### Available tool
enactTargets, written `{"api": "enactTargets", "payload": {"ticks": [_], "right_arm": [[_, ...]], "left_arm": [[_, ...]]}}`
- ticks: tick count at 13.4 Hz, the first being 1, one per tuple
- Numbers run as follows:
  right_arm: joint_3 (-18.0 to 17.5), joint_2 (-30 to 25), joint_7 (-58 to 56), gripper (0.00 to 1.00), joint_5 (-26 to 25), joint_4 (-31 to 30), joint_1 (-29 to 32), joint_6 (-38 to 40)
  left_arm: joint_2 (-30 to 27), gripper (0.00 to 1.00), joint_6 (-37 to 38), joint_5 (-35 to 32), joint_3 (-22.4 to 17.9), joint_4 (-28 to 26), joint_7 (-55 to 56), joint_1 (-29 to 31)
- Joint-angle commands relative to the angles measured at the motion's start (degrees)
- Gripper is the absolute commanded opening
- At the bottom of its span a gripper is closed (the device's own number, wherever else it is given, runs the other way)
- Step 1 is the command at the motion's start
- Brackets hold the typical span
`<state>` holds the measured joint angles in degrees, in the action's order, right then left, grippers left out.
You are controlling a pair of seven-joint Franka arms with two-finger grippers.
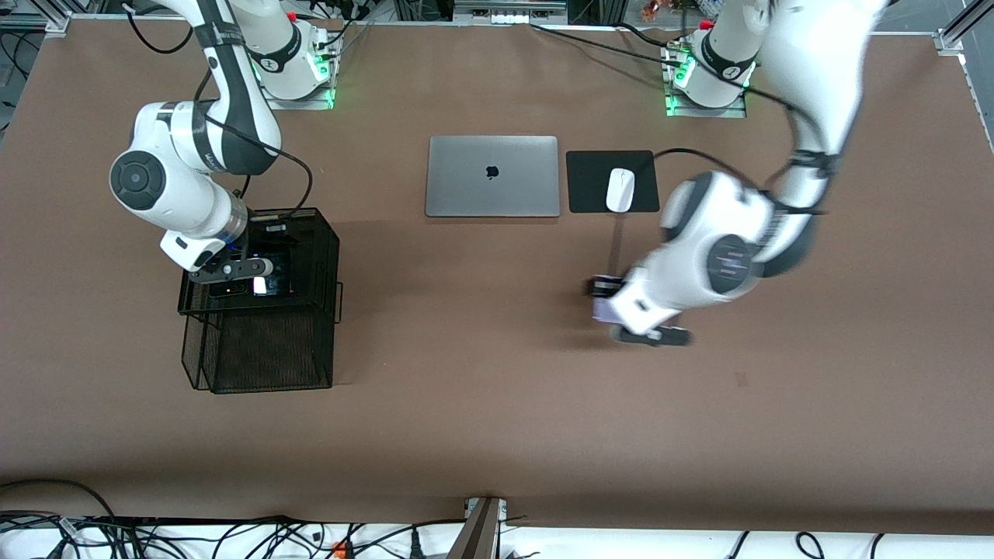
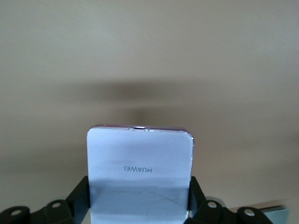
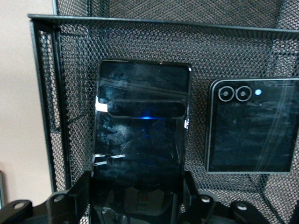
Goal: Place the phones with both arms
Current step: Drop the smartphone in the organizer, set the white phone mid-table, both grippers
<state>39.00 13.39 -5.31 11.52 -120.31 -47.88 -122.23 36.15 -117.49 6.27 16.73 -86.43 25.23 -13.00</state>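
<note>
My right gripper reaches down into the black mesh basket at the right arm's end of the table. In the right wrist view the gripper is shut on the long slim black phone, which lies against the basket's mesh wall. The squarish black folded phone rests beside it in the basket. My left gripper hangs over bare table nearer the front camera than the mouse pad. It is shut on the pale lilac-white phone, whose edge shows in the front view.
A closed silver laptop lies at the table's middle toward the bases. A white mouse sits on a black pad beside it. Cables run along the table's front edge.
</note>
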Motion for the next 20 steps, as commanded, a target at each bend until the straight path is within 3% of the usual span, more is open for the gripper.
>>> {"api": "enactTargets", "payload": {"ticks": [1,2,5,8,9,10,14,20], "right_arm": [[0.1,1.0,-0.5,0.60,0.4,0.2,-0.2,-2.0],[0.1,1.7,-0.4,1.00,0.5,0.6,-0.2,-2.0],[0.3,1.3,-0.8,1.00,1.1,2.9,-0.1,-0.1],[1.9,1.2,-0.8,1.00,1.1,9.1,0.2,8.2],[2.7,1.2,-0.8,1.00,1.1,11.6,0.2,11.3],[3.7,1.2,-0.6,1.00,1.1,14.5,0.2,14.5],[5.4,1.2,0.7,1.00,0.9,22.6,0.2,23.8],[5.6,1.3,1.1,1.00,0.7,25.1,-0.2,24.2]], "left_arm": [[3.2,0.28,-6.6,-1.4,0.3,0.4,6.4,-4.7],[4.9,0.27,-10.2,-1.4,0.4,0.3,7.5,-6.8],[10.6,0.27,-19.4,-1.4,0.5,0.0,12.3,-11.2],[12.5,0.31,-22.2,-1.4,0.6,-0.7,12.5,-12.8],[12.5,0.55,-22.2,-1.4,0.6,-0.7,12.6,-12.8],[12.4,1.00,-22.2,-1.4,0.6,-0.8,12.5,-12.8],[7.9,1.00,-16.8,-1.4,0.6,-1.4,12.0,-11.4],[-5.7,1.00,3.7,-4.8,0.0,-1.4,2.2,1.0]]}}
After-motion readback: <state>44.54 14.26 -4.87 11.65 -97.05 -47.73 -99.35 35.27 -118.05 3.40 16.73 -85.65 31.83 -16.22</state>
